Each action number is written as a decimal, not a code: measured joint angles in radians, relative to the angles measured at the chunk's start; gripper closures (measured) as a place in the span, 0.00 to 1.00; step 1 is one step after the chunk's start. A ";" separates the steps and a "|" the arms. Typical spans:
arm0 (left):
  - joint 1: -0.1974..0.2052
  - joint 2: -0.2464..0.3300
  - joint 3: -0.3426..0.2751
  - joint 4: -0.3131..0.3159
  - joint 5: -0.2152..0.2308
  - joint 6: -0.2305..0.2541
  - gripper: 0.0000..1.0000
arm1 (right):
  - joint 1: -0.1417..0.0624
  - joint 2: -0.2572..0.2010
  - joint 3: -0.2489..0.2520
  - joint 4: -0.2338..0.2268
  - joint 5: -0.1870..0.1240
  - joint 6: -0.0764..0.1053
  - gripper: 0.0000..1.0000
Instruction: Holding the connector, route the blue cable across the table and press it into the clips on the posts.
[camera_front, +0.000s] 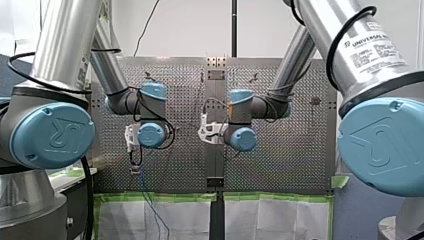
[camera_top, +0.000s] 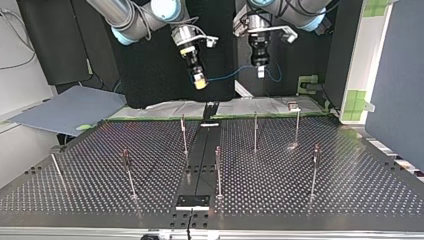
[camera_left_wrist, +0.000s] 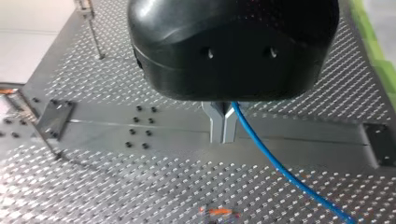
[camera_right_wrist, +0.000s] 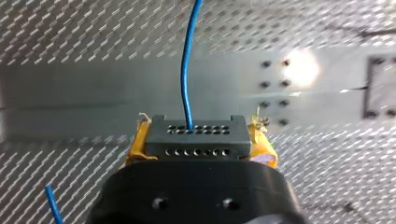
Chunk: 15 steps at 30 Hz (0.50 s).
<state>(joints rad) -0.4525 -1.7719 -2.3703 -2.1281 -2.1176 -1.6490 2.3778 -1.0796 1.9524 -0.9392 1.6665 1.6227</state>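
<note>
Within my right hand's (camera_right_wrist: 195, 140) grip sits the connector (camera_right_wrist: 195, 133).

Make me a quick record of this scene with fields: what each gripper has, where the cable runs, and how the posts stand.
right gripper: shut on connector, yellow pads on either side of it
left gripper: fingers together on cable
cable: blue, runs from the connector to the left gripper, hanging in the air between them
posts: several, upright on table, none holding the cable
grippers' place: both raised above the table's far end in the top view
</note>
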 joint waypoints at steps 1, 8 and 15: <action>0.002 0.009 0.006 -0.010 -0.008 -0.003 1.00 | 0.000 -0.008 -0.008 0.007 -0.007 0.002 1.00; 0.016 0.073 0.057 -0.073 -0.068 -0.011 1.00 | 0.001 -0.070 -0.069 0.068 -0.041 0.011 1.00; 0.056 0.140 0.075 -0.140 -0.133 -0.024 1.00 | 0.001 -0.127 -0.127 0.107 -0.048 0.014 1.00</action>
<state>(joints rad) -0.3964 -1.6316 -2.2953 -2.2686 -2.2502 -1.6730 2.3785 -1.2063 1.8251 -0.8318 1.6180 1.6362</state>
